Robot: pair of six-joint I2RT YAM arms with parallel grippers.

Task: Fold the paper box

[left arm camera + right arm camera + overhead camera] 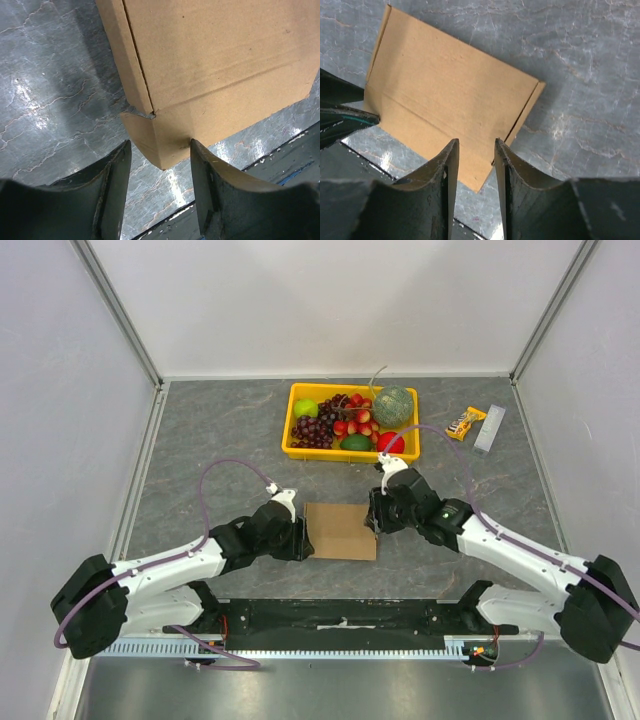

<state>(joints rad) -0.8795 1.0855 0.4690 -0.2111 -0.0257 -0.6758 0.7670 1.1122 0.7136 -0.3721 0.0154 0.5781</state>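
Paper box (340,531) lies between left hand (303,540), right hand (373,517).

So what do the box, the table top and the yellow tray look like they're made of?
The box: plain brown cardboard, matte, with faint fibre lines and creased fold edges. The table top: grey with pale veins like stone, glossy enough to reflect light; possibly a printed laminate. The yellow tray: probably plastic, going by its smooth, even colour and moulded rim.
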